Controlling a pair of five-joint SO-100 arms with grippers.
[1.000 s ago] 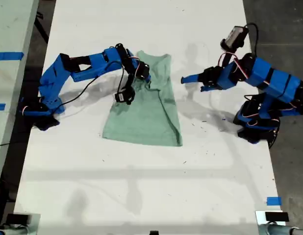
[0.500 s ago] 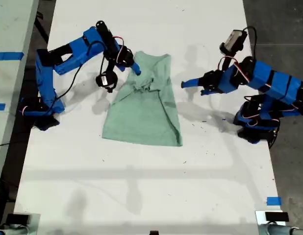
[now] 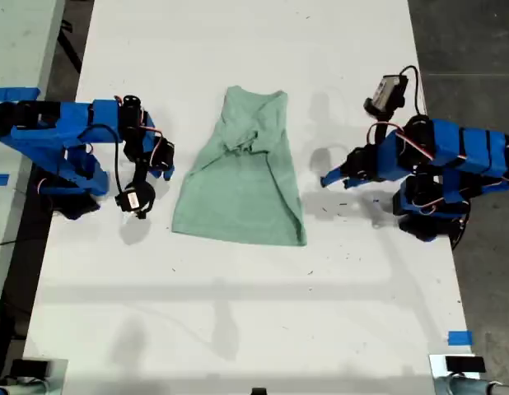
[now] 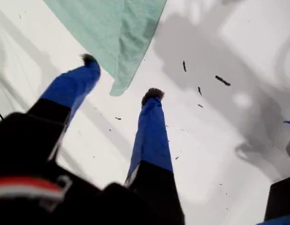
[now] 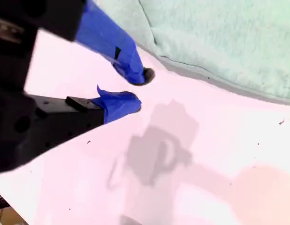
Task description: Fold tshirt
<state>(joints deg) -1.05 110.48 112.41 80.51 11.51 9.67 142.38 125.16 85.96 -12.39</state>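
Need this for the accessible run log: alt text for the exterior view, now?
A partly folded mint-green tshirt lies mid-table on a white table, seen from above. A blue robot arm sits at each side of the exterior view, both grippers clear of the cloth.

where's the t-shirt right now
The t-shirt lies flat on the white table, near the middle of the exterior view toward its top, between the two blue arms and touched by neither pincer.

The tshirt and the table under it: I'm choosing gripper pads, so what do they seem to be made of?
The tshirt looks like soft, thin matte woven or knit cloth: it creases, bunches near its top and lies limp. The table seems a hard, smooth white board, faintly glossy; it shows soft shadows and small dark specks. Its exact material is unclear.
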